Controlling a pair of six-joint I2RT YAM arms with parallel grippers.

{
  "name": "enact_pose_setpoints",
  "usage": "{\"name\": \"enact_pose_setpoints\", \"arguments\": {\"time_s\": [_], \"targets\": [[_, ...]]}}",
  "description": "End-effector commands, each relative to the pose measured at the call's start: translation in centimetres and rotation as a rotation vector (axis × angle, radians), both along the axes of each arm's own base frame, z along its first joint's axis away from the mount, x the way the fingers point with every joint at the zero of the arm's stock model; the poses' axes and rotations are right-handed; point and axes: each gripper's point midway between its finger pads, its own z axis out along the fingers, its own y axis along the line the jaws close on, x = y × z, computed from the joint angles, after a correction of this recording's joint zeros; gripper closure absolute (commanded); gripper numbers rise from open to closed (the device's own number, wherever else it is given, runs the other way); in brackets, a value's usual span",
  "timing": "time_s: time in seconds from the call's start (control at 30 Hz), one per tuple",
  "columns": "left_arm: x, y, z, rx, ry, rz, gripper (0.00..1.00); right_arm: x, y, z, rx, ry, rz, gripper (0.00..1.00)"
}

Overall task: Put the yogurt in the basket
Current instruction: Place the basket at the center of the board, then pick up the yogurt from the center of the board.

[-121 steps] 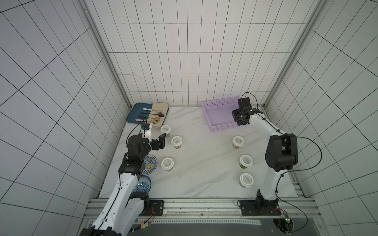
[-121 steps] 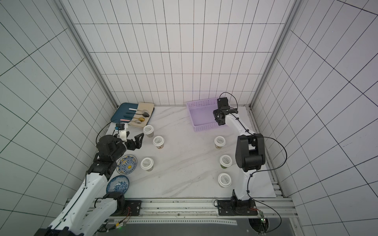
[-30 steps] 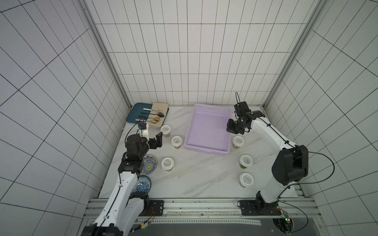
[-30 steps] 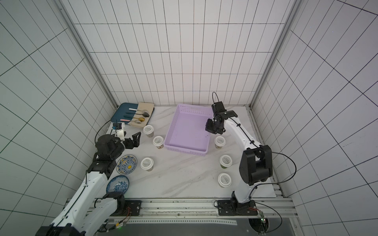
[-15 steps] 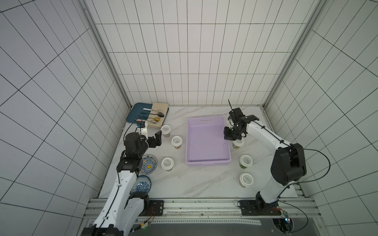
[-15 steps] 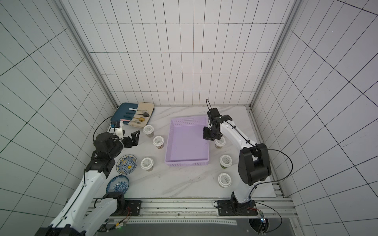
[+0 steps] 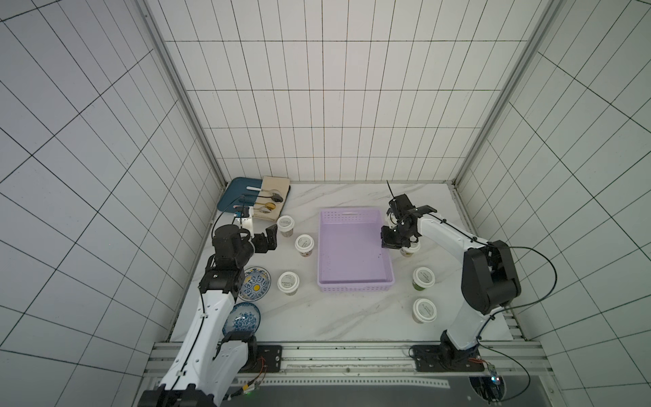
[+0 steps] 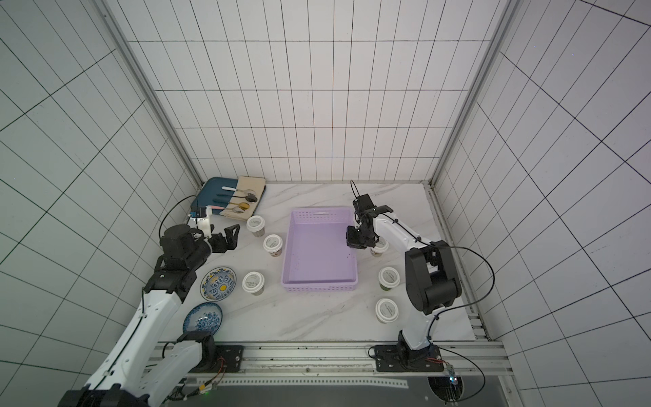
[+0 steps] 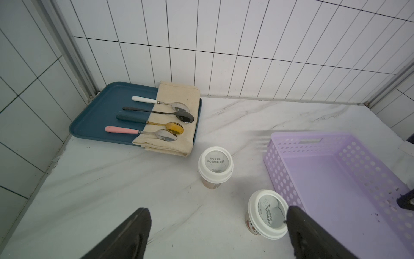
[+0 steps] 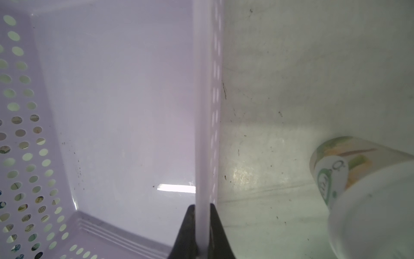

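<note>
Basket (image 7: pixel 352 253) now at desk (image 7: pixel 338 317) centre, dragged from far right corner; right claw (image 10: pixel 202 207) pinches its wall, left claw (image 9: pixel 217 209) spread; we judge yogurt cups (image 7: pixel 304 242) loadable.

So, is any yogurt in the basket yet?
No, the lilac basket shows only its bare floor in a top view, with nothing inside.

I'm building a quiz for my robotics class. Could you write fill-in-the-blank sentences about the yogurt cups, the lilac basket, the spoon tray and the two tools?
1. The number of yogurt cups standing outside the lilac basket is ___.
2. The right tool pinches a side wall of the ___.
3. The left tool is empty, its jaws ___.
4. The dark blue tray carries ___ spoons.
Missing words: six; basket; open; four.
</note>
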Motion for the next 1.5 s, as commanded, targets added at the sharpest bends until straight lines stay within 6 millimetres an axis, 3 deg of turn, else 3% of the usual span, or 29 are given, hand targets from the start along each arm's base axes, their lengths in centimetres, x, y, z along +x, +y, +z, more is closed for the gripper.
{"name": "enact_pose_setpoints", "arguments": {"time_s": [0.0, 0.2, 0.47, 0.6, 0.8, 1.03, 1.27, 1.47], "targets": [[-0.6, -2.0, 0.3, -0.025, 0.011, -0.122, 0.02, -0.4, 0.3, -0.3, -0.012, 0.014, 0.038, 0.79], [-1.0, -3.5, -0.2, -0.043, 0.023, -0.196, 0.02, 0.0, -0.2, 2.0, -0.018, -0.053, 0.041, 0.68], [-1.4, -4.6, -1.1, -0.054, 0.070, -0.228, 0.02, 0.0, -1.5, 6.2, -0.015, -0.147, 0.020, 0.61], [-1.4, -5.3, -2.1, -0.058, 0.107, -0.246, 0.02, -0.3, -3.3, 8.9, -0.009, -0.211, -0.026, 0.59], [-0.8, -7.0, -3.9, -0.089, 0.242, -0.290, 0.02, -1.0, -7.1, 12.8, -0.003, -0.321, -0.105, 0.45], [-0.1, -8.5, -6.1, -0.112, 0.363, -0.322, 0.02, -3.2, -11.5, 16.2, -0.070, -0.461, -0.169, 0.29], [0.6, -9.1, -7.6, -0.139, 0.439, -0.314, 0.02, -4.9, -14.4, 17.5, -0.175, -0.555, -0.184, 0.18], [1.9, -9.0, -9.2, -0.183, 0.498, -0.261, 0.02, -5.4, -15.4, 17.0, -0.217, -0.629, -0.195, 0.13]]}}
